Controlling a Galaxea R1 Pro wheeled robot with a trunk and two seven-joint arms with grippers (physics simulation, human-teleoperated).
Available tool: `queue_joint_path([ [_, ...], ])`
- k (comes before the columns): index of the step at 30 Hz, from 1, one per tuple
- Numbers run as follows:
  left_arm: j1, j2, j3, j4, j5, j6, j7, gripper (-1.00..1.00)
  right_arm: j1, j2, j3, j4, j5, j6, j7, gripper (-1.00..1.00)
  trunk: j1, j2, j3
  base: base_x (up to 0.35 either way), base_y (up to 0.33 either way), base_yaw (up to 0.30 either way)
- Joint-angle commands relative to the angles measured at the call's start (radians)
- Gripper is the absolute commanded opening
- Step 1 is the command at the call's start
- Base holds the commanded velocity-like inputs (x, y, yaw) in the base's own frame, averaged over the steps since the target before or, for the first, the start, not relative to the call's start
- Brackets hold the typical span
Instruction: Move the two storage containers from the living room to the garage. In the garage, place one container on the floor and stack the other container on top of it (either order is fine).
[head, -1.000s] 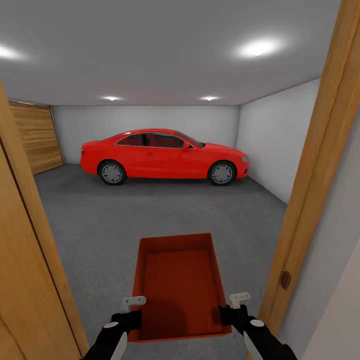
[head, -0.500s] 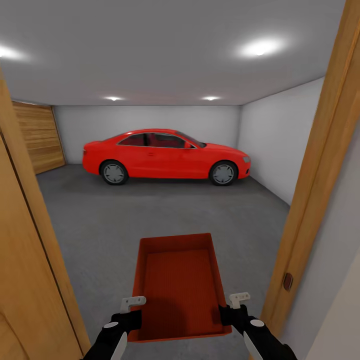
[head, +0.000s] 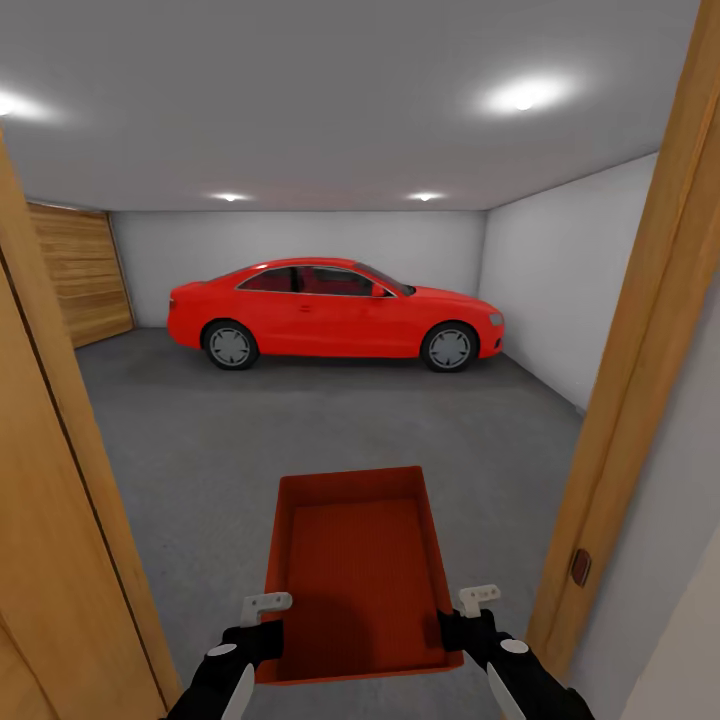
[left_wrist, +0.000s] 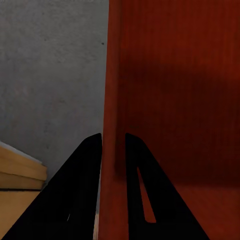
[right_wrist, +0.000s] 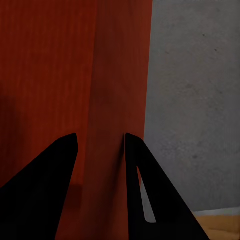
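Both end effectors, left (head: 268, 608) | right (head: 476, 600), clamp storage container (head: 357, 570) walls | head: red car (head: 335, 315); wrists: concrete floor (left_wrist: 50, 75)

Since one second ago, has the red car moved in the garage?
No. The red car slid slightly right in the head view, but so did the plank door and the walls; the camera moved, while the car kept its place against them.

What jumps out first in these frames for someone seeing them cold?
The red car parked side-on against the far white wall of the garage, with the wood-plank door to its left. Closer in, the orange-red storage container is carried through a wooden door frame above the grey concrete floor, left gripper and right gripper each clamped on a side wall.
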Motion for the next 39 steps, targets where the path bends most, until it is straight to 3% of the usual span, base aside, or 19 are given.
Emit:
queue_joint_path([
  [1,0.001,0.018,-0.003,-0.003,-0.041,-0.040,0.037,-1.00,-0.001,-0.001,-0.005,0.001,-0.035,0.004,0.056,-1.00,0.001,-0.001,0.000,0.239,0.000,0.000],
  [18,0.001,0.018,-0.003,-0.003,-0.041,-0.040,0.037,-1.00,-0.001,-0.001,-0.005,0.002,-0.034,0.004,0.058,-1.00,0.001,-0.001,0.000,0.312,0.000,0.000],
  [29,0.001,0.018,-0.003,-0.003,-0.041,-0.040,0.037,-1.00,-0.001,-0.001,-0.005,0.001,-0.036,0.004,0.057,-1.00,0.001,-0.001,0.000,0.055,0.000,0.000],
  [39,0.001,0.018,-0.003,-0.003,-0.041,-0.040,0.038,-1.00,-0.001,-0.001,-0.005,0.002,-0.036,0.004,0.058,-1.00,0.001,-0.001,0.000,0.282,0.016,0.000],
])
